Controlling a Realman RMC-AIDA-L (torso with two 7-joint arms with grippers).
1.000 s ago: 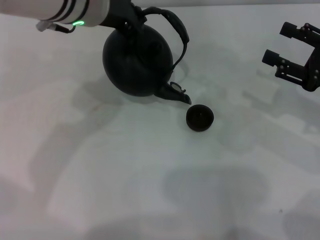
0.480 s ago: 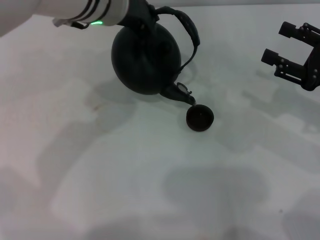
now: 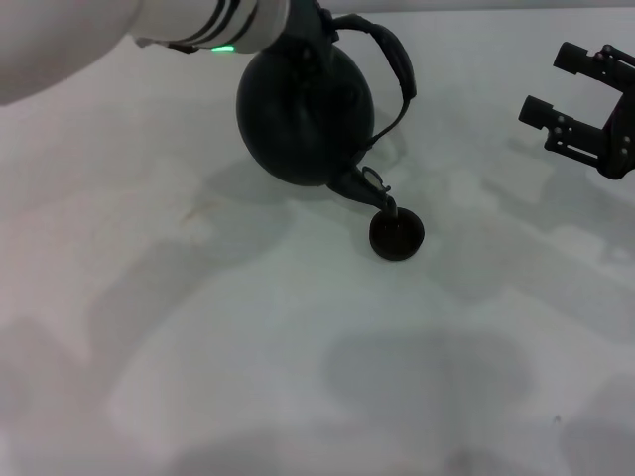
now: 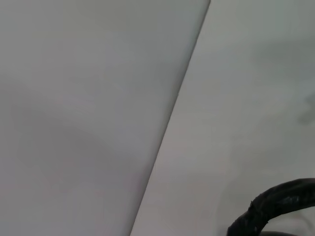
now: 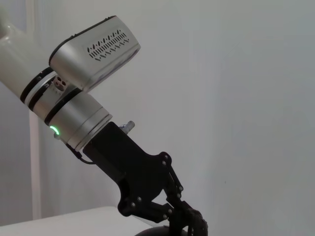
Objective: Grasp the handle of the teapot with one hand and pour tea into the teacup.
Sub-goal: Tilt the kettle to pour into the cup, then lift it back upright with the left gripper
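Note:
The matte black teapot (image 3: 303,114) hangs tilted above the table at the back middle of the head view. Its short spout (image 3: 375,190) points down and reaches over the rim of the small dark teacup (image 3: 397,235), which stands on the table. My left gripper (image 3: 316,22) is shut on the arched handle (image 3: 395,55) at the top of the pot. The right wrist view shows that gripper (image 5: 189,222) from the side, and a piece of the rough handle (image 4: 275,201) shows in the left wrist view. At the far right my right gripper (image 3: 549,84) is parked and open, holding nothing.
The pale table (image 3: 248,347) carries soft shadows of the arms. A far table edge (image 4: 172,118) against a plain wall shows in the left wrist view. Nothing else stands near the cup.
My left arm has carried the teapot to the right and tipped it further, so the spout has gone from beside the teacup to over its rim. The right arm has not moved.

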